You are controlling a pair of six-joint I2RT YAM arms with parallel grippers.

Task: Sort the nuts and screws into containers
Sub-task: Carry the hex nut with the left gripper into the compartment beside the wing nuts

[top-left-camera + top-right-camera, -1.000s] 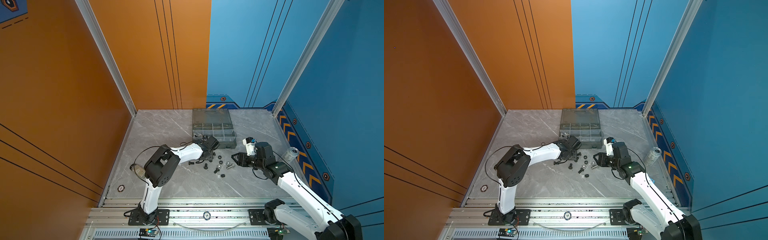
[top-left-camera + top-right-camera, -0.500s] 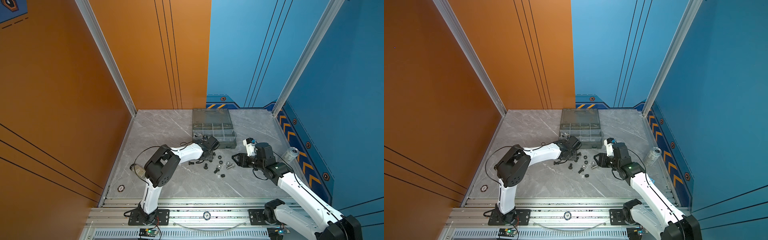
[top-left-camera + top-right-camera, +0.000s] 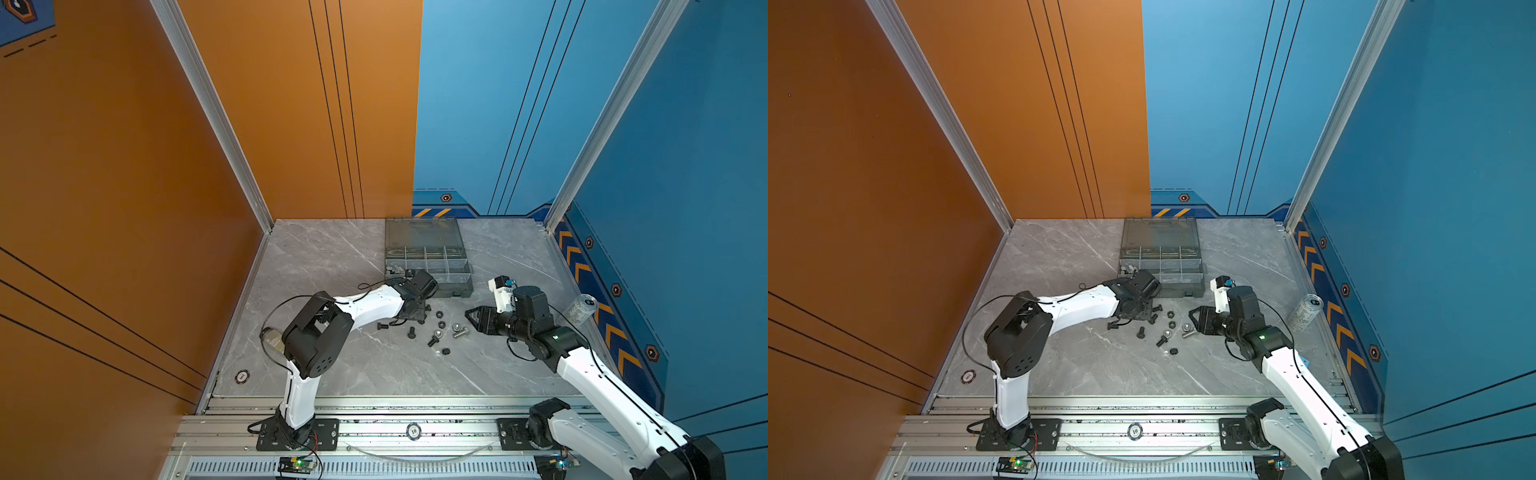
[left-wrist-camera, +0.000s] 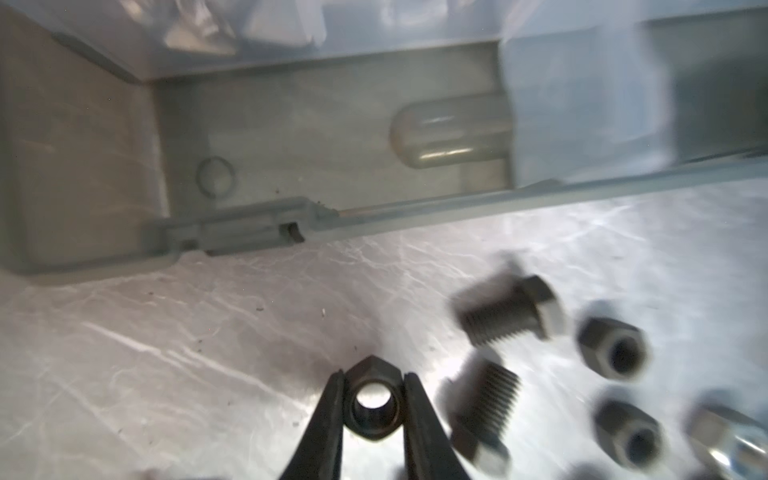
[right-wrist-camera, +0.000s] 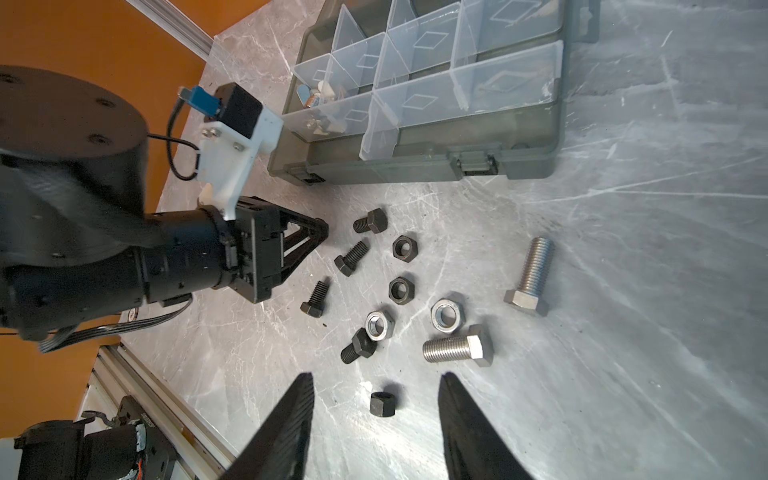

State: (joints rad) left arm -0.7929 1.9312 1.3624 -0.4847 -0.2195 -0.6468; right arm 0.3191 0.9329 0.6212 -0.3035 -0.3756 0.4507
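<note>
Surface: the grey marbled surface fills the lower middle of both top views. All the loose hardware lies in one patch at its centre, where either arm can reach it.
Box: the grey box sits just above that patch with its lid folded back flat, so the compartments are open from above. Its front wall faces the pile, which should make the carry short. A few small pale pieces lie in its lower-left compartment, too blurred to name.
Can: a can sits at the right edge, well apart from the pile and, by my reading, no part of the sorting.
Left claw: the left claw is clenched on the held nut, a black one gripped flat-to-flat so it cannot spin out. It is low, just in front of the box. Whether the nut is clear of the surface I cannot tell.
Right claw: the right claw is released, with its jaws well above a lone black nut and not touching it. It looks lined up for a later pick.
Screws: four black screws and two longer silver screws lie on their sides, unsorted.
Nuts: two black nuts and two silver nuts lie flat among them.
</note>
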